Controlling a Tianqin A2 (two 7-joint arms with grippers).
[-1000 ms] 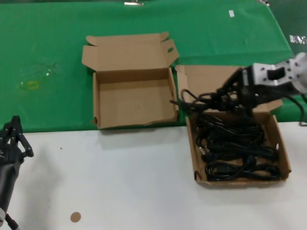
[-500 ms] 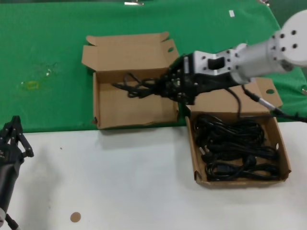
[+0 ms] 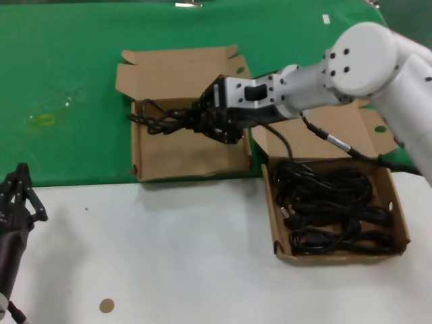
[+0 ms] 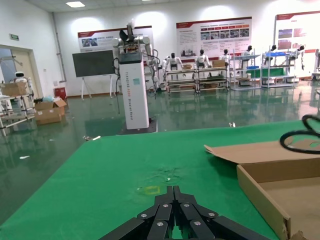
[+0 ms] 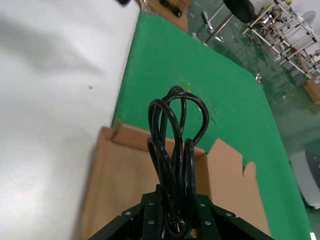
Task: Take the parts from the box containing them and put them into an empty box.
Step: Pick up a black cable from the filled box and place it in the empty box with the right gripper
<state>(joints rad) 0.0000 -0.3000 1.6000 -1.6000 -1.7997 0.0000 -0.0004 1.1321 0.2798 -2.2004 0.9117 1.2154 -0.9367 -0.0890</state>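
Observation:
My right gripper is shut on a coiled black power cord and holds it above the empty box, over its back left part. In the right wrist view the cord's loops stick out from between the jaws of the gripper over the box's floor. The box containing the parts stands at the right with several more black cords in it. My left gripper is parked at the table's left edge, shut and empty; its fingertips point over the green cloth.
The boxes sit at the edge where the green cloth meets the white table. The empty box's flap lid lies open behind it. A small brown disc lies on the white table at the front left.
My right gripper has carried the cord from over the full box leftward to over the empty box's back left part. The left arm has not moved.

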